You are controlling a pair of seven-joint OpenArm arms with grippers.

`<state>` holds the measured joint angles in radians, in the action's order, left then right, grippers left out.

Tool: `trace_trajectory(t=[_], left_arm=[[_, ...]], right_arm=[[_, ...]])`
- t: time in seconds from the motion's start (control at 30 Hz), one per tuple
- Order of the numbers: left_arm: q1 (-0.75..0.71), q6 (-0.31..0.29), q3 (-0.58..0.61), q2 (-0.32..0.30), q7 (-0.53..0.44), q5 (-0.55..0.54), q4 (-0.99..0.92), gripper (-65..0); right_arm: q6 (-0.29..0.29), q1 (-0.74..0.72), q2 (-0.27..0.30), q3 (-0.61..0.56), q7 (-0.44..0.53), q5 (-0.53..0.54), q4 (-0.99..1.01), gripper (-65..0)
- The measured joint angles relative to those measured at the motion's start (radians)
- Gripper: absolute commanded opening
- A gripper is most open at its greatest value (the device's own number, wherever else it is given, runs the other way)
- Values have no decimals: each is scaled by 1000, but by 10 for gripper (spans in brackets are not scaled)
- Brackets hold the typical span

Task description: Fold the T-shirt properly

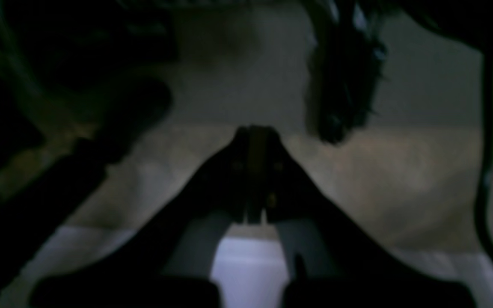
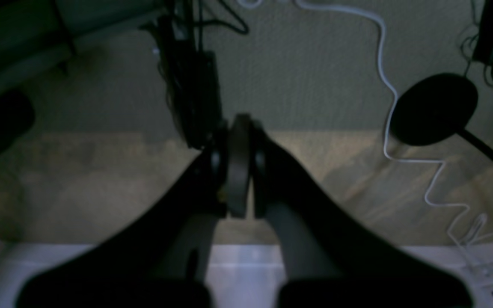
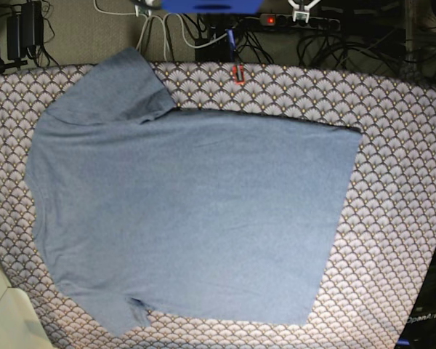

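The slate-blue T-shirt (image 3: 196, 211) lies spread flat on the table in the base view, neck side to the left and hem to the right. One short sleeve (image 3: 123, 83) points to the far left corner, the other (image 3: 127, 313) to the near left. Neither arm appears in the base view. In the dim left wrist view my left gripper (image 1: 257, 133) is shut with nothing in it, over floor. In the right wrist view my right gripper (image 2: 239, 124) is shut too, empty, and also away from the shirt.
A fan-patterned cloth (image 3: 396, 138) covers the table around the shirt. Cables and a power strip (image 3: 298, 19) run behind the far edge. The right wrist view shows a white cable (image 2: 390, 92) and a black round base (image 2: 435, 109) on the floor.
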<state>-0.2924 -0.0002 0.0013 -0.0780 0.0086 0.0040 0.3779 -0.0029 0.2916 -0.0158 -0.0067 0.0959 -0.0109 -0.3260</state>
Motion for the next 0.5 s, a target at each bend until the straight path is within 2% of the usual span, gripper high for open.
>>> trace_trajectory(t=[0.4,0.5], left_arm=[[-358,0,-8,-105,15,-8,652,-647],[-471,-7,-67,-105,10,-61,863,-647]], right_arm=[[6,362,32,4,-2,3,-584,-650],[6,474,53,6,-5,0,-758,-650]])
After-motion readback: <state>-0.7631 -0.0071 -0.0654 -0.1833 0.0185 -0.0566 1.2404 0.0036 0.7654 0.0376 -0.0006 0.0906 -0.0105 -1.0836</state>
